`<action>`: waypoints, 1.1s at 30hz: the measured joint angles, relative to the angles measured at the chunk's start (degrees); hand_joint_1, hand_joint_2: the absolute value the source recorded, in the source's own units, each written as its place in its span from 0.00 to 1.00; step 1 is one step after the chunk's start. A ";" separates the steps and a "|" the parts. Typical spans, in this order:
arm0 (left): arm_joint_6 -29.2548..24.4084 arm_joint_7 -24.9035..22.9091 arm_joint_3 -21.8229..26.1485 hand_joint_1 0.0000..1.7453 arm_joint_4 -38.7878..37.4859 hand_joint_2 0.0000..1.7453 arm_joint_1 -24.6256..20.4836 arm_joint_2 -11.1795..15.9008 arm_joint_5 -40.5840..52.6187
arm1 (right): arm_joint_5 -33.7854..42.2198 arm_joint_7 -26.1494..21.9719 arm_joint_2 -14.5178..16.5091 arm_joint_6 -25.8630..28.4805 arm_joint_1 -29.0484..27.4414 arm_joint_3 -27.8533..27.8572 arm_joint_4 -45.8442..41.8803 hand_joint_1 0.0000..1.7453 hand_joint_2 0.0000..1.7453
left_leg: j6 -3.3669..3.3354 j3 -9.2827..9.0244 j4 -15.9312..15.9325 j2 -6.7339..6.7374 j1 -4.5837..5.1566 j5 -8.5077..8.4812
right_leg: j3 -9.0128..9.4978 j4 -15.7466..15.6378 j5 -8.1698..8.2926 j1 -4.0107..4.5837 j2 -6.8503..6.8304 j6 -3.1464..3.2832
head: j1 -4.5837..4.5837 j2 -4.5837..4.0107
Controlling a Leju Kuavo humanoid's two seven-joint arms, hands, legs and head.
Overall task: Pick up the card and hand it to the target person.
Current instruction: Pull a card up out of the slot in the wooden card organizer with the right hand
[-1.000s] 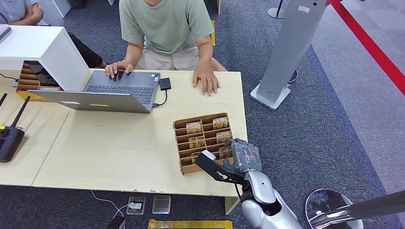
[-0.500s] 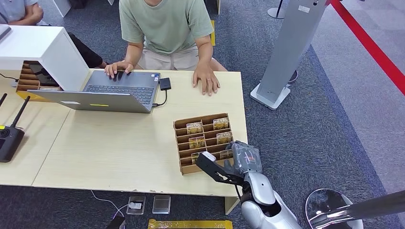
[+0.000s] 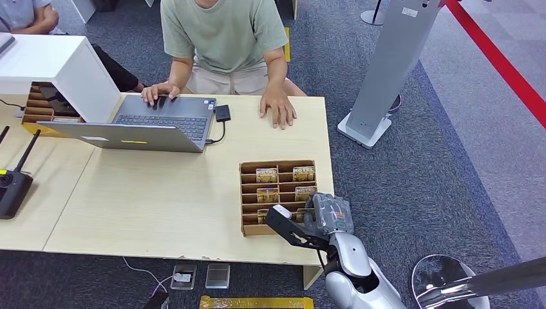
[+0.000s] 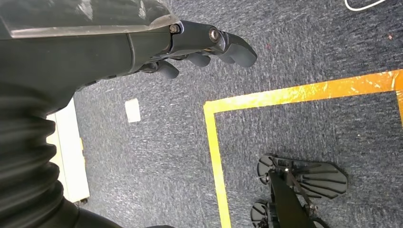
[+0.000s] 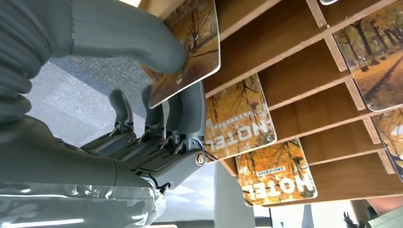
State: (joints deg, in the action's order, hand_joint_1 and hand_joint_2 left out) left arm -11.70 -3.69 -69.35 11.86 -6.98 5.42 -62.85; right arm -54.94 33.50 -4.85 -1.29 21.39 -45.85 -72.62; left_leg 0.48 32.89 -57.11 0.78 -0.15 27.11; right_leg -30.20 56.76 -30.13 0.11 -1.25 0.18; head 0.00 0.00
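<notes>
A wooden card rack (image 3: 277, 166) stands on the table's near right corner, with several autumn-print hotel cards (image 3: 266, 174) upright in its slots. My right hand (image 3: 322, 215) is at the rack's near right end. In the right wrist view its thumb (image 5: 128, 33) and fingers (image 5: 190, 114) pinch one card (image 5: 190, 52), which is tilted up beside the front slots. Other cards (image 5: 237, 121) still sit in the rack (image 5: 294, 61). The person (image 3: 222, 38) in a green shirt sits across the table. My left hand (image 4: 199, 42) hangs over the carpet, holding nothing.
A laptop (image 3: 154, 122) lies under the person's hand at the far left of the table (image 3: 161, 193); their other hand (image 3: 278, 109) rests flat at the far edge. A black controller (image 3: 13, 187) sits at the left. A grey stand (image 3: 380, 71) rises on the right.
The rack has swung from a tilted lie to square with the table edge and shifted slightly right. My right hand has stayed at its near end.
</notes>
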 joint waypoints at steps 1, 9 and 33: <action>-0.05 -0.06 0.02 0.00 0.01 1.00 0.00 0.00 -0.01 | -0.01 0.00 -0.04 -0.04 0.00 -0.10 -0.11 0.79 1.00 | 0.00 -0.03 0.03 -0.01 0.00 -0.01 | 0.02 -0.02 0.01 -0.01 0.02 -0.01 | 0.00 0.00; 0.07 -0.04 -0.04 0.00 0.02 1.00 0.01 0.07 0.15 | -0.04 0.03 -0.14 -0.02 -0.08 -0.04 0.04 0.81 1.00 | -0.01 0.01 -0.01 0.00 0.00 -0.01 | 0.00 0.00 0.00 0.00 -0.01 0.00 | 0.00 0.00; -1.21 0.61 1.77 0.00 0.00 1.00 0.15 0.61 -1.11 | 1.14 -1.78 -4.34 4.79 -3.20 3.61 -18.24 0.80 1.00 | 0.00 0.06 -0.06 -0.05 0.01 0.00 | -0.07 0.06 -0.02 -0.01 -0.02 -0.01 | 0.00 0.00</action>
State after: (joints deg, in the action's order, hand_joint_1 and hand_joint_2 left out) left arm -12.91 -3.08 -67.58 11.85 -6.83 6.03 -63.96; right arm -53.80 31.73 -9.19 3.50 18.19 -42.24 -90.86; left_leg 0.48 32.96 -57.17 0.73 -0.14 27.11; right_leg -30.27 56.82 -30.15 0.10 -1.27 0.18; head 0.00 0.00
